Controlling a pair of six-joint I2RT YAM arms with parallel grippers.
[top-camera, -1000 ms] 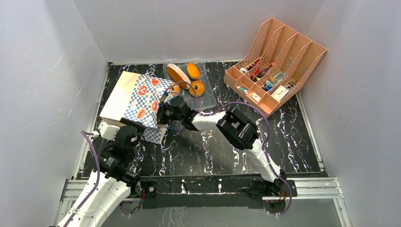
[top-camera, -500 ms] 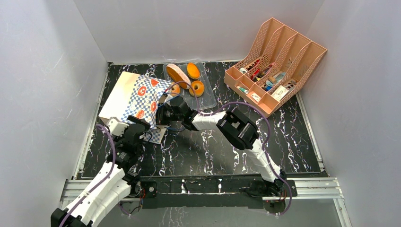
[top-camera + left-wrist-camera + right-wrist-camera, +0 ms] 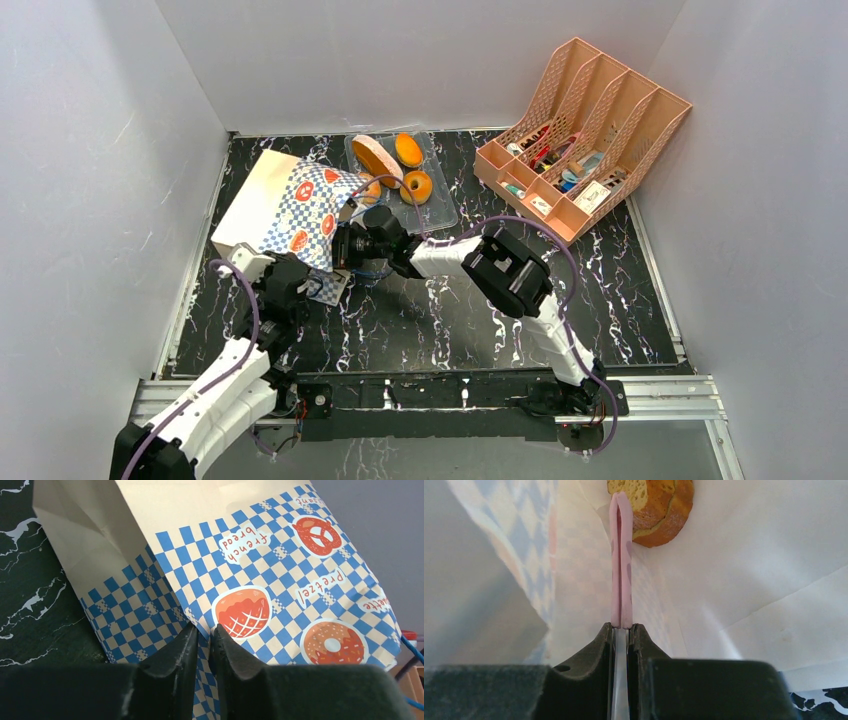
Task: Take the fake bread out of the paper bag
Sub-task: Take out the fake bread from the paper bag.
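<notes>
The paper bag (image 3: 290, 205) lies on its side at the left, mouth toward the middle. My left gripper (image 3: 318, 282) is shut on the fold at its near checkered edge, which the left wrist view shows pinched between the jaws (image 3: 204, 630) on the bag (image 3: 280, 570). My right gripper (image 3: 358, 243) reaches into the mouth, shut on pink tongs (image 3: 621, 555). Inside the bag (image 3: 749, 570), the closed tips of the tongs lie against the left edge of a piece of fake bread (image 3: 659, 510). Several other fake bread pieces (image 3: 408, 150) rest on a clear tray (image 3: 440, 215).
A pink lattice file organizer (image 3: 580, 140) with small items stands at the back right. Grey walls close in the black marble table (image 3: 600, 300) on three sides. The right arm's elbow (image 3: 515, 270) hangs over the table's middle.
My left gripper has moved forward to the bag's near edge and shut on it. The right gripper stays in the bag's mouth with the tongs.
</notes>
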